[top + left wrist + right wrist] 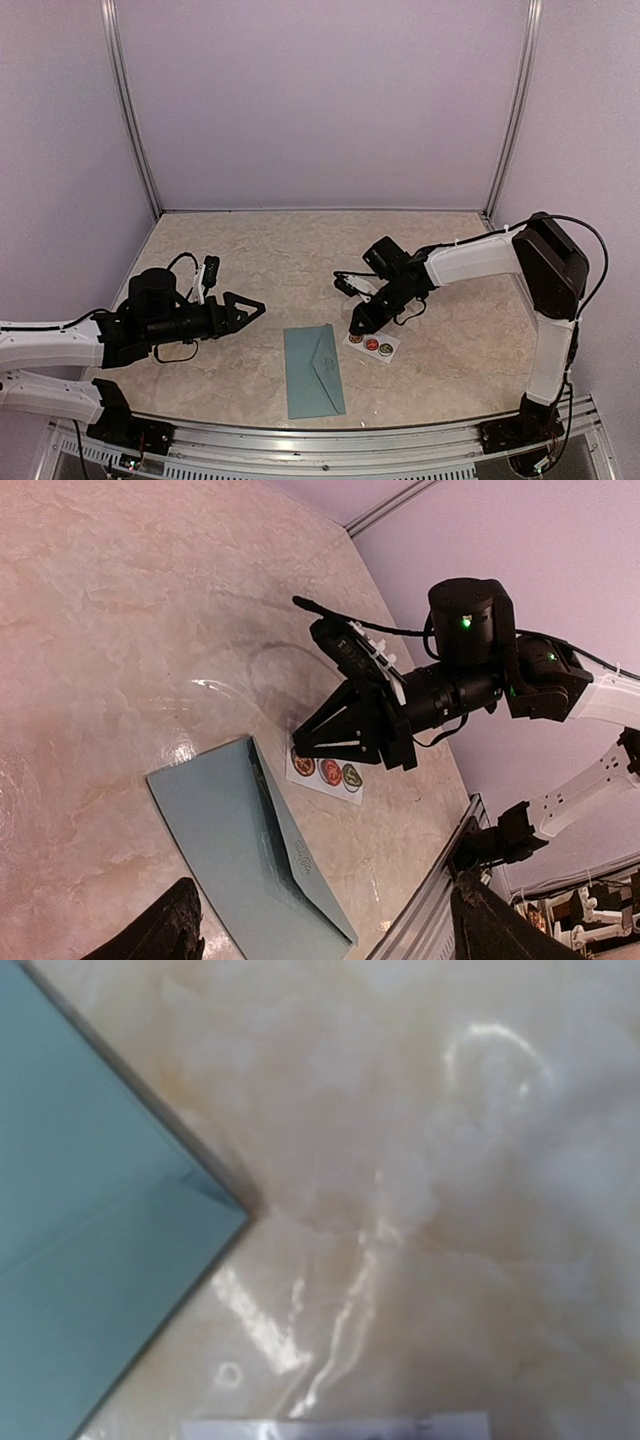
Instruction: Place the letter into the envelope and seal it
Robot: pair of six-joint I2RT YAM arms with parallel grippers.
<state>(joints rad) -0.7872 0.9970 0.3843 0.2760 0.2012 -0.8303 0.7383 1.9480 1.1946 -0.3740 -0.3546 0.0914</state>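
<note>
The teal envelope (313,372) lies flat near the table's front edge, its triangular flap folded down over the body; it also shows in the left wrist view (240,840) and the right wrist view (90,1230). The letter is not in view. My right gripper (354,327) points down at the left end of a white strip of round stickers (372,346), just right of the envelope. Its fingers (298,738) are slightly apart at the tips, on the strip's edge (328,772). My left gripper (252,316) hovers open to the envelope's upper left, holding nothing.
Three round stickers sit on the strip, whose edge shows at the bottom of the right wrist view (330,1428). A metal rail (330,440) runs along the marble table's (300,250) near edge. Pale walls close in the back and both sides.
</note>
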